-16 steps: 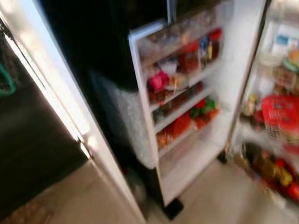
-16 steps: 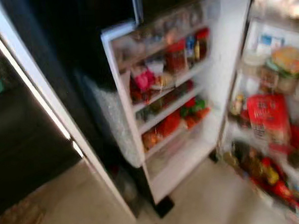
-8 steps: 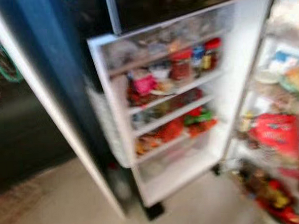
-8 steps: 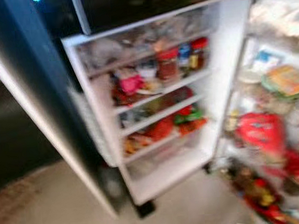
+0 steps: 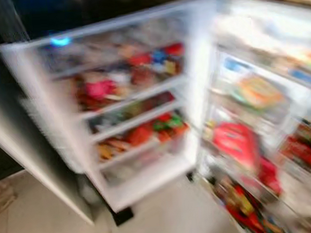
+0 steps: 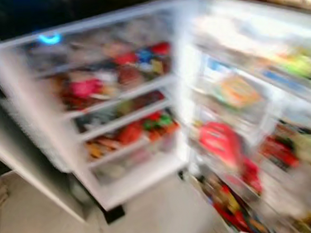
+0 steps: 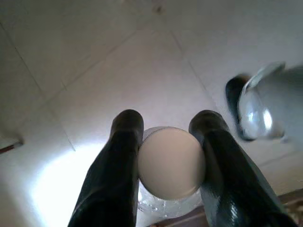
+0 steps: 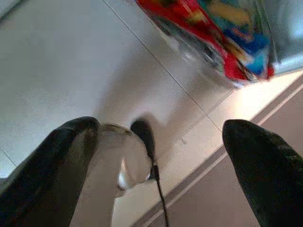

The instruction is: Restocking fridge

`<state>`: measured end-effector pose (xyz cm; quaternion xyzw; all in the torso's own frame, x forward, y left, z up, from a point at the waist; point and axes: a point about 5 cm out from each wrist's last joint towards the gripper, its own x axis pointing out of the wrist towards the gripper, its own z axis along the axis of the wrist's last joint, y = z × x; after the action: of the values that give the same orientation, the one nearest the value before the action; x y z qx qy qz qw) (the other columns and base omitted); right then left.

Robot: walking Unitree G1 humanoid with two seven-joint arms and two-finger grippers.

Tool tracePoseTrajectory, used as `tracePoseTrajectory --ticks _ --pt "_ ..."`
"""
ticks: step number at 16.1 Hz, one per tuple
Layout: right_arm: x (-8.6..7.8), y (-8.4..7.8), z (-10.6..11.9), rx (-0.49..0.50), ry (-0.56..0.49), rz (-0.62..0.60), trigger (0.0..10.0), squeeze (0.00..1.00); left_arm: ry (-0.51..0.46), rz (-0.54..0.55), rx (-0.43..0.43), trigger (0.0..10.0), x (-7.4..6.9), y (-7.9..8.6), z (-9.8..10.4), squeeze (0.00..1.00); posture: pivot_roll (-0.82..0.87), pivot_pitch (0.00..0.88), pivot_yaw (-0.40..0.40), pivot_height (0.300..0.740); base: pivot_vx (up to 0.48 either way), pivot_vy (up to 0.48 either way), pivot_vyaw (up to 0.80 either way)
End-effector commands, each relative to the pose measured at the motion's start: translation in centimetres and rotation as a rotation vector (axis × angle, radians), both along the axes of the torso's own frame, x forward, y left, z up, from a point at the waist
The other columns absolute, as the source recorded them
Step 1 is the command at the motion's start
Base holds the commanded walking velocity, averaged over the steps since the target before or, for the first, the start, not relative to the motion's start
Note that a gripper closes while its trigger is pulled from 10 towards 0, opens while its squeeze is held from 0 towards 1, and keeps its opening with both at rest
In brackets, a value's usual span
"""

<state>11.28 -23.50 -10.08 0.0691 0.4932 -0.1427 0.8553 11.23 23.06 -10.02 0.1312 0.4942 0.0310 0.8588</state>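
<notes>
Fridge [image 5: 205, 66] stands open, blurred, door shelves [image 5: 128, 105] packed at right of frame. Our left gripper [image 7: 165, 156] pinches a white-capped bottle [image 7: 171, 163]; our right gripper [image 8: 161, 156] is spread over floor [image 8: 57, 61].

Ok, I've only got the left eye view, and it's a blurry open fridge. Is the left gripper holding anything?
Observer: Yes. The left wrist view shows the left gripper shut on a bottle, both fingers against its white cap.
Operator: And the right gripper?
Observer: The right gripper is open, fingers wide apart with nothing between them.
Operator: What's beyond it?
Observer: Pale tiled floor, with red packs further off.
</notes>
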Motion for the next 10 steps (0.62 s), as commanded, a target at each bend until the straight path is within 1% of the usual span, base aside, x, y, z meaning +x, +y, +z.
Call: tracePoseTrajectory --ticks 1,3,4,5,6,8,9,10 --pt "0.1 0.1 0.0 0.002 0.001 -0.003 10.0 0.0 -0.022 0.005 -0.037 10.0 -0.2 -0.1 0.0 0.0 -0.06 0.0 0.08 0.74 0.0 0.0 0.0" --pt "0.1 0.2 0.0 0.003 0.001 -0.001 10.0 0.0 -0.071 0.005 -0.072 10.0 0.1 -0.3 0.2 0.0 -0.06 0.0 0.077 0.74 0.0 0.0 0.0" --pt "0.0 0.1 0.0 0.003 0.002 0.004 10.0 0.0 -0.351 -0.061 -0.115 10.0 10.1 -1.8 4.4 0.0 -0.06 0.004 0.076 0.74 0.0 0.0 0.0" --pt "-0.1 0.0 0.0 0.001 0.005 0.007 10.0 0.0 -0.559 -0.082 -0.18 10.0 16.1 -3.1 8.7 0.0 -0.06 0.01 0.074 0.74 0.0 0.0 0.0" --pt "-0.1 0.0 0.0 0.001 0.006 0.007 10.0 0.0 -0.573 -0.081 -0.188 10.0 16.3 -3.2 8.9 0.0 -0.06 0.01 0.074 0.74 0.0 0.0 0.0" --pt "-0.3 -0.2 0.0 -0.005 0.011 0.007 10.0 0.0 -0.677 -0.105 -0.214 10.0 17.6 -3.4 10.6 0.0 -0.06 0.018 0.071 0.74 0.0 0.0 0.0" --pt "-0.3 -0.2 0.0 -0.007 0.013 0.007 10.0 0.0 -0.691 -0.109 -0.219 10.0 17.7 -3.5 10.8 0.0 -0.06 0.018 0.071 0.74 0.0 0.0 0.0" --pt "-0.4 -0.2 0.0 -0.009 0.015 0.009 10.0 0.0 -0.73 -0.128 -0.263 10.0 18.2 -4.0 11.4 0.0 -0.06 0.02 0.069 0.74 0.0 0.0 0.0"
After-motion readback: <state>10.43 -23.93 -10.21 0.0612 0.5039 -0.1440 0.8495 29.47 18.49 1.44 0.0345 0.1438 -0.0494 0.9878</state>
